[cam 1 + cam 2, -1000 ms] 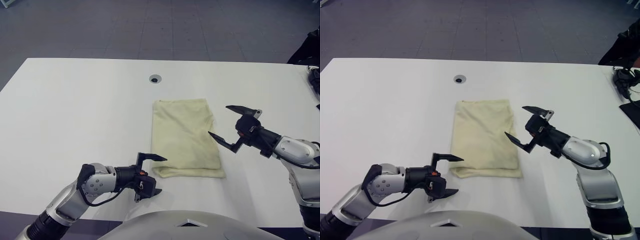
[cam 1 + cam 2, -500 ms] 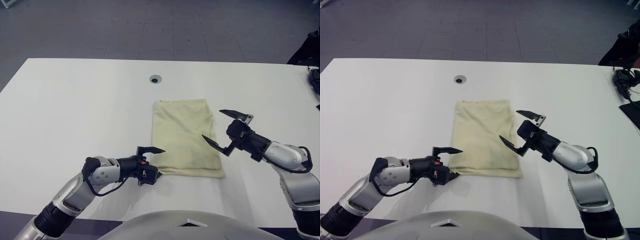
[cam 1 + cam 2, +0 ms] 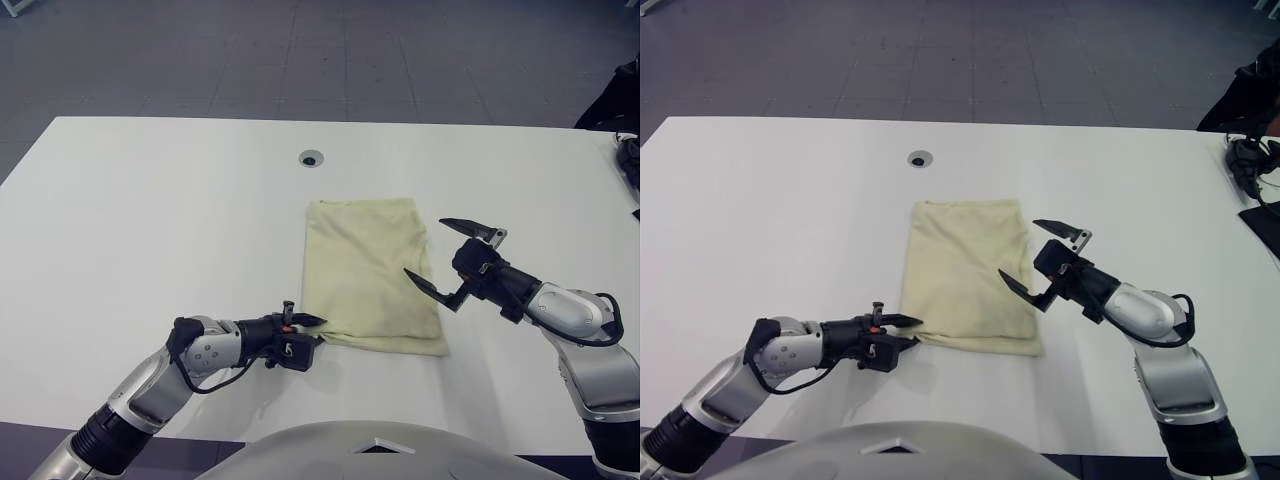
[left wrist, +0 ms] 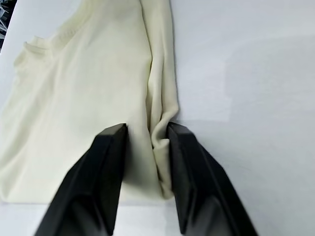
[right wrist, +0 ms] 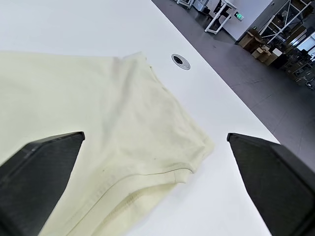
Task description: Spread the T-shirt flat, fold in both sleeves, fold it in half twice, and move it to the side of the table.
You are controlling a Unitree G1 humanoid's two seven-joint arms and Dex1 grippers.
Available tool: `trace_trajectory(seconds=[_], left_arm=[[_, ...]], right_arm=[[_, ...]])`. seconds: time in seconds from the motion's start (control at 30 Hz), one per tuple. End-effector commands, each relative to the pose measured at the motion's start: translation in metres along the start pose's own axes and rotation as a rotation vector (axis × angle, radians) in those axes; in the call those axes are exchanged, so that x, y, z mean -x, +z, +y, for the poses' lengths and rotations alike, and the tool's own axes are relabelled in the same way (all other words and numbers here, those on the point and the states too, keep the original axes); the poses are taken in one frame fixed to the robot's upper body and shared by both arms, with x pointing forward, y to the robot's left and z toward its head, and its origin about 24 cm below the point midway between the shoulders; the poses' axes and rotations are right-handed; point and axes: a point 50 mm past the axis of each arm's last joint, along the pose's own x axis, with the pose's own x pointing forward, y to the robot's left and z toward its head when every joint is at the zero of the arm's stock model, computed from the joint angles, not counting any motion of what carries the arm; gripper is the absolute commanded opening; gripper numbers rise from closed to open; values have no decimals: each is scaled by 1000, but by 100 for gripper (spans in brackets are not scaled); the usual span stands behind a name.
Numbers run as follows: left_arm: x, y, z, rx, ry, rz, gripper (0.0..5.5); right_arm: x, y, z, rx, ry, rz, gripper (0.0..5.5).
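The folded pale yellow T-shirt [image 3: 365, 270] lies flat near the middle of the white tabletop [image 3: 150, 220], nearer than a small round cable hole [image 3: 311, 158]. The left claw [image 3: 316, 331] is clamped on the shirt's near left corner, bunching the fabric. The right claw [image 3: 425, 247] hangs spread wide over the shirt's right edge.

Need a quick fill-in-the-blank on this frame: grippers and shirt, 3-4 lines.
1. The left gripper pinches the T-shirt at its near ____ corner.
2. The right gripper hovers at the T-shirt's right edge, its jaws ____.
3. The T-shirt is pale ____.
4. The table under it is ____.

Missing words: left; open; yellow; white.
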Motion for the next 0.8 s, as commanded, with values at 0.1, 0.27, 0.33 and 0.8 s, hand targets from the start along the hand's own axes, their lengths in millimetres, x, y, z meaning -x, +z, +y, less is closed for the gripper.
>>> trace_trajectory(seconds=[0.1,0.27,0.33,0.8], left_arm=[[1,-18,-16,52,-86,122,43],[1,-17,-17,58,-86,121,7],[1,-16,-17,60,-85,121,7],[-1,-12,-18,71,-78,120,6]], right_arm=[[4,0,7,22,90,30,540],[20,-3,34,56,368,99,540],[25,-3,42,63,442,121,540],[29,-23,57,132,641,346,489]])
